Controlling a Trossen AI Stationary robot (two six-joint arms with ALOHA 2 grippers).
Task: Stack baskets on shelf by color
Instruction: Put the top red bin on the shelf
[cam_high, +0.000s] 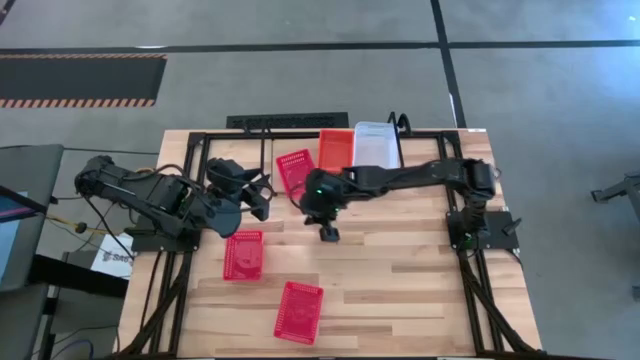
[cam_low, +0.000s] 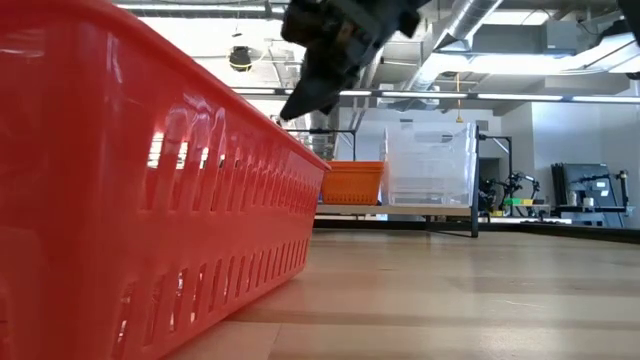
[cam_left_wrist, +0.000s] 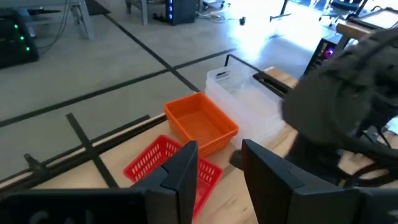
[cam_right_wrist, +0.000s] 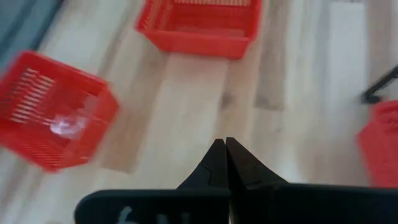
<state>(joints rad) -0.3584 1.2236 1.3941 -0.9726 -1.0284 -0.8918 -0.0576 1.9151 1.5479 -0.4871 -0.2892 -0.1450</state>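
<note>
Wooden table (cam_high: 400, 290) — 3 red baskets (cam_high: 243, 254) scattered, nothing blocking.

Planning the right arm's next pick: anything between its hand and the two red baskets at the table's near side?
Nothing visible. The right hand, shut and empty, hangs over bare table; only open wood lies between it and the red baskets.

Bare wood table (cam_high: 400, 270) right of red baskets (cam_high: 243, 254).
</note>
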